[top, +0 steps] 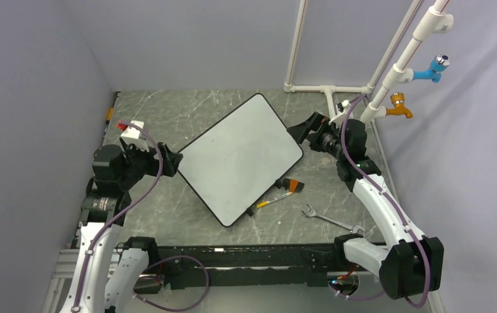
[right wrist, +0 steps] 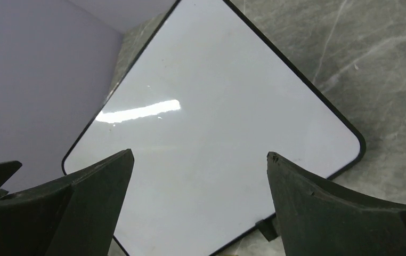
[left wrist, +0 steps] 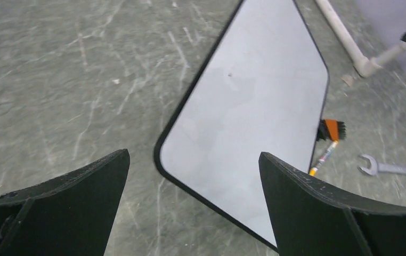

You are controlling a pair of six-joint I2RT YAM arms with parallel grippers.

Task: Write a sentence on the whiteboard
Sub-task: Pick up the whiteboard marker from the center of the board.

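The whiteboard (top: 239, 156) lies flat on the grey table, turned diagonally, and its face is blank; no orange sentence shows in any view. My left gripper (top: 174, 162) is open and empty just off the board's left corner, which shows between the fingers in the left wrist view (left wrist: 194, 153), with the whiteboard (left wrist: 254, 106) stretching away. My right gripper (top: 296, 130) is open and empty at the board's right corner. In the right wrist view (right wrist: 200, 153) it hangs over the whiteboard (right wrist: 206, 133).
An orange and white marker (top: 273, 200) lies by the board's near right edge, beside an orange and black item (top: 293, 185). A wrench (top: 327, 218) lies further right. A white pipe frame (top: 389, 72) with taps stands at the back right. A red and white part of my left arm shows at the left.
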